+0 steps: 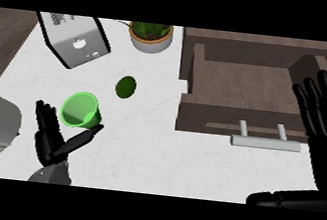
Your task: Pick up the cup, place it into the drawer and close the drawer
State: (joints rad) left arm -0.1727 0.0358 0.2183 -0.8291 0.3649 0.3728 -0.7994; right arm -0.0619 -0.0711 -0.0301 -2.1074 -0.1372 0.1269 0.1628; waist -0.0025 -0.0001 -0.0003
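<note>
Grasp step: left hand (54, 139) fingers open beside cup (82, 110), holding nothing; next close on it, carry to open drawer (236, 92).

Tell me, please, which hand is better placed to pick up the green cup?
The left hand: its open fingers flank the green plastic cup, while the right hand is open beside the brown wooden drawer.

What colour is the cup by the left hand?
Bright green, inside and out. The head view shows the cup clearly, beside the left hand.
</note>
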